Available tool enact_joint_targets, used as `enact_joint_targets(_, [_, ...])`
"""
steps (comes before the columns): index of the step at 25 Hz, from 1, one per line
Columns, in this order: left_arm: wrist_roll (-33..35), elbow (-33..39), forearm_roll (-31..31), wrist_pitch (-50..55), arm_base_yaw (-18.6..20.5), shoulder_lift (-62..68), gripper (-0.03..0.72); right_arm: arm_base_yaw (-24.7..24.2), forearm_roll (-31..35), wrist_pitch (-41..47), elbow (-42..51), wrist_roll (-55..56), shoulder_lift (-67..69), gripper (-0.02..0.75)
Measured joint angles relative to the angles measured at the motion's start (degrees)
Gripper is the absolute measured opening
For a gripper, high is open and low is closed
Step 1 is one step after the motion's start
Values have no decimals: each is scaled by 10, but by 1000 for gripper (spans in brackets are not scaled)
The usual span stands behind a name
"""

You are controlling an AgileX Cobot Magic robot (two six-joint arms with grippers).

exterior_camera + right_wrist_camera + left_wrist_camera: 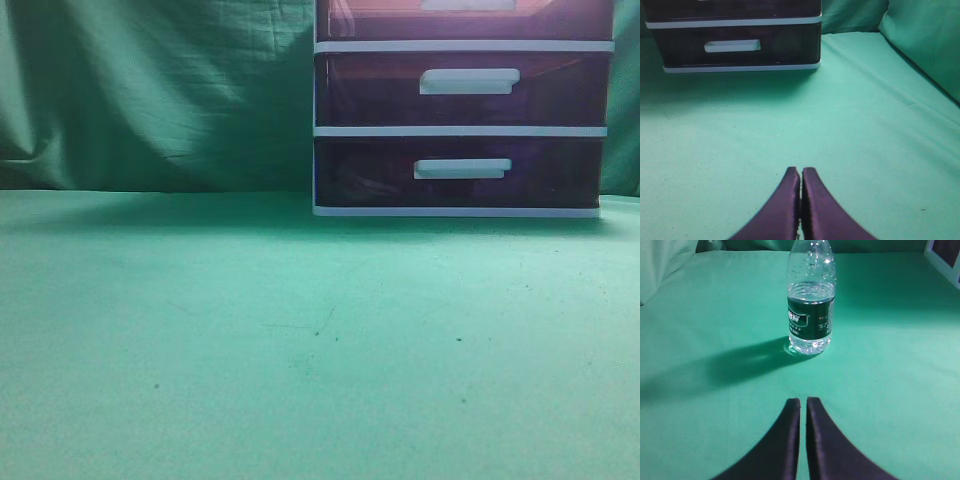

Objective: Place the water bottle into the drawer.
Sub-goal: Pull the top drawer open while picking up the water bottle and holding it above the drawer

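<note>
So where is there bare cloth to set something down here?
Nearly everywhere: the green cloth in front of the drawer unit lies bare. Around the upright water bottle it is open too. Only the unit's back corner is occupied.

A clear water bottle (810,297) with dark green label is seen; drawer (465,18) fronts are reddish-purple, white-framed; cloth (200,330) is green.

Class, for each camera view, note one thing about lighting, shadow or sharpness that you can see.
Exterior view: soft and slightly blurred, with the white-framed plastic drawer unit cropped at the top. Left wrist view: the clear plastic water bottle casts a long shadow to the left and its water glints; the near left gripper is dark. Right wrist view: shade lies in front of the unit.
</note>
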Motion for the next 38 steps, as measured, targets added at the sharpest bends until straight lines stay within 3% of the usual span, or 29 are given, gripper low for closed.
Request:
enact_joint_targets(9, [0, 0, 10, -8, 0, 0, 0, 0, 0, 0, 0, 0, 0, 0])
enact_joint_targets(16, [-13, 1, -175, -161, 0, 0, 0, 0, 0, 0, 0, 0, 0, 0])
enact_joint_targets(19, [-28, 1, -216, -232, 0, 0, 0, 0, 0, 0, 0, 0, 0, 0])
enact_joint_targets(21, [-39, 1, -218, -270, 0, 0, 0, 0, 0, 0, 0, 0, 0, 0])
enact_joint_targets(25, [-42, -46, -179, -227, 0, 27, 0, 0, 0, 0, 0, 0, 0, 0])
enact_joint_targets(32, [-42, -126, -162, -173, 0, 213, 0, 0, 0, 0, 0, 0, 0, 0])
enact_joint_targets(38, [-42, -158, -154, -208, -34, 363, 0, 0, 0, 0, 0, 0, 0, 0])
